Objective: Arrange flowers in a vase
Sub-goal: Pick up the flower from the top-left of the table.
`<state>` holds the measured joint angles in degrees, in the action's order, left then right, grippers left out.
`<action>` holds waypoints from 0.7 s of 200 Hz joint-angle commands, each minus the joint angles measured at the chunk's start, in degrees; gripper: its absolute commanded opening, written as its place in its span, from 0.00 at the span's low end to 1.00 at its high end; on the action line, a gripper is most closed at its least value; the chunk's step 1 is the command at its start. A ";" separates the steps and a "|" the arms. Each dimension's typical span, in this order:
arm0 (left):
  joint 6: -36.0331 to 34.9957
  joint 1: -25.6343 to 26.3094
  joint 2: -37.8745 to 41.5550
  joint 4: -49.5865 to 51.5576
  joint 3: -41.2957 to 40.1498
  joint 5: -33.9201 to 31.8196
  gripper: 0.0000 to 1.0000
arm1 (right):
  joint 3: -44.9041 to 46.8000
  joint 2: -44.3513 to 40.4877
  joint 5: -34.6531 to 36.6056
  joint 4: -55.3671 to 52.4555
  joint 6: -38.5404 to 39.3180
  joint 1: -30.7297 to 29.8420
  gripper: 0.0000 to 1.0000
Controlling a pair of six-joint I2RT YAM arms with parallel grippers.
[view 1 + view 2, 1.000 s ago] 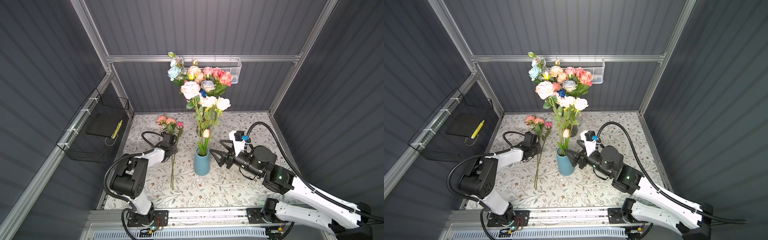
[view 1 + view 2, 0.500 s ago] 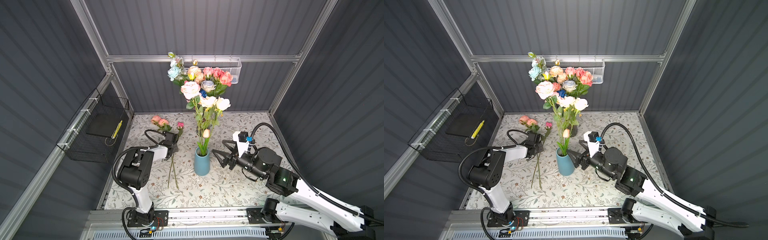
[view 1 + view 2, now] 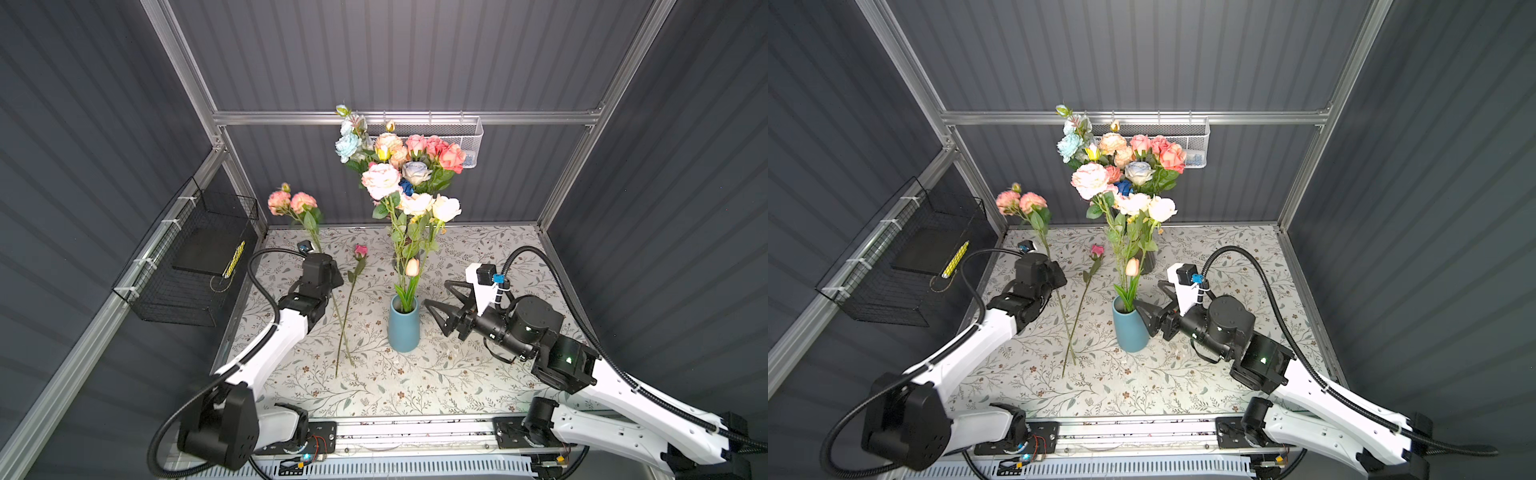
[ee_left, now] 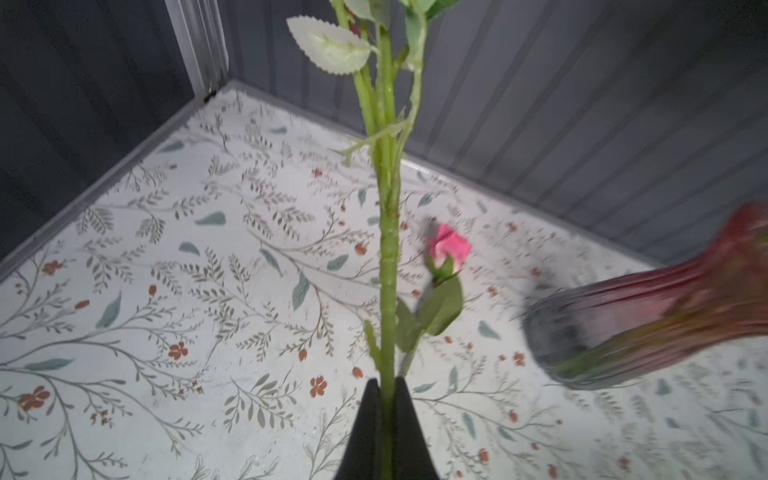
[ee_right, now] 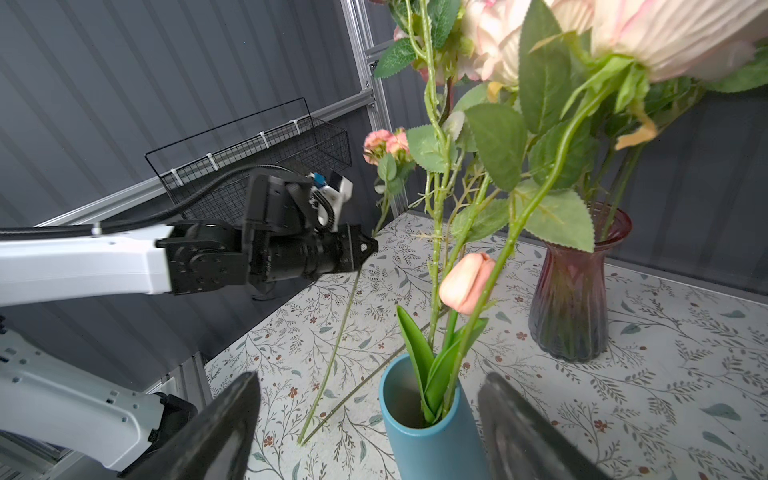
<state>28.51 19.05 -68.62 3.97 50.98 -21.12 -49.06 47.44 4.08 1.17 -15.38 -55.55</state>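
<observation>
Covering the desk point(image 3: 436, 386) was a pale sprig-print cloth. Black wire basket point(image 3: 187, 270) hung on the left wall, smaller white mesh basket point(image 3: 469, 141) on the back rail.

Left arm lay along the left edge. Left hand point(image 4: 386, 380) was shut tight on the pink two-bloom stem point(image 3: 279, 203), pinching its green stalk about mid-length. Stem stood tilted near the back-left corner, blooms above the hand, lower end down by the cloth; couldn't tell if it touched.

Right arm reached in from the front-right corner. Right hand point(image 3: 436, 295) was wide open, holding nothing, jaws aimed at the blue vase point(image 3: 403, 328) from its right, just beside it; in the right wrist view one finger point(image 5: 224, 424) showed on each side of the rim.

Most flowers point(image 3: 415, 171) stood in a tall bunch over the desk's middle: pink, peach, cream, pale blue, one dark blue. Blue vase stood upright near the middle, holding a peach tulip point(image 3: 411, 267) plus leafy stalks running up to cream blooms point(image 3: 446, 208). Red glass vase point(image 5: 573, 307) stood behind it toward the back edge with more stalks in it, mostly hidden in both top views.

Rosebud stem point(image 3: 360, 250) lay flat on the cloth between left hand and blue vase, bud toward the back edge, stalk crossing the held one low down.
</observation>
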 commanded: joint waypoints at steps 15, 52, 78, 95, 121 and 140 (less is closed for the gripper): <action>0.43 0.02 13.58 5.92 0.99 8.06 0.00 | -1.70 -0.38 -3.01 0.34 0.90 -0.35 0.86; -3.68 0.02 25.15 5.36 3.52 24.50 0.00 | -6.57 2.99 -8.41 -0.89 0.72 -0.35 0.88; -6.24 0.02 28.56 1.74 5.85 44.54 0.00 | -11.29 7.63 -15.23 -1.17 -0.54 -0.38 0.89; -5.26 0.02 29.57 -2.69 6.26 57.46 0.00 | -15.03 11.49 -19.83 -0.92 -1.38 -0.44 0.89; -2.02 0.01 27.19 -8.84 7.12 75.42 0.00 | -20.61 16.27 -26.04 0.58 -2.36 -0.52 0.90; 2.42 0.02 25.74 -14.65 6.08 81.51 0.00 | -24.16 19.43 -27.60 2.28 -2.81 -0.60 0.90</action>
<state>26.20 19.05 -40.88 -2.02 56.97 42.41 -68.66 64.18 -17.06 0.73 -16.93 -55.83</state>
